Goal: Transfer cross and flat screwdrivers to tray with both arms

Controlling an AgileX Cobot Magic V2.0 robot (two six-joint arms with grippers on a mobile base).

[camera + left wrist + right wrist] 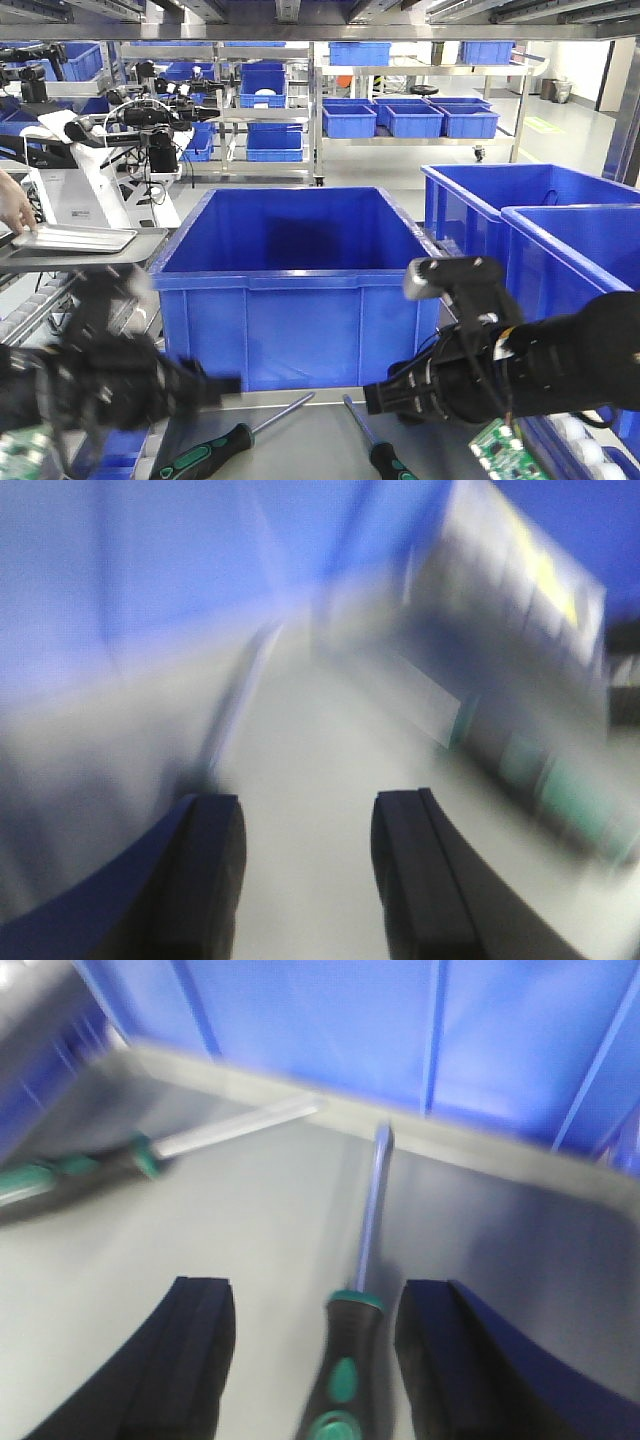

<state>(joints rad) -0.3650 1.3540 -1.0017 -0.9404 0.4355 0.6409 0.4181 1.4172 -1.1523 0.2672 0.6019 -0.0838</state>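
Note:
Two screwdrivers with green-and-black handles lie on the grey table in front of the blue bin. The left screwdriver [215,448] [80,1165] points its shaft up and to the right. The right screwdriver [383,460] [347,1365] lies with its handle below the open fingers of my right gripper [376,398] [315,1292], untouched, shaft toward the bin. My left gripper [225,384] [305,810], blurred by motion, is open above bare table beside the left screwdriver. The grey tray [70,238] rests on a ledge at the far left.
A deep blue bin [290,270] stands just behind the screwdrivers. More blue bins [530,215] stand at the right. A person's hand [15,205] touches the tray. Green circuit boards [497,446] lie near both arms. Shelves with bins fill the background.

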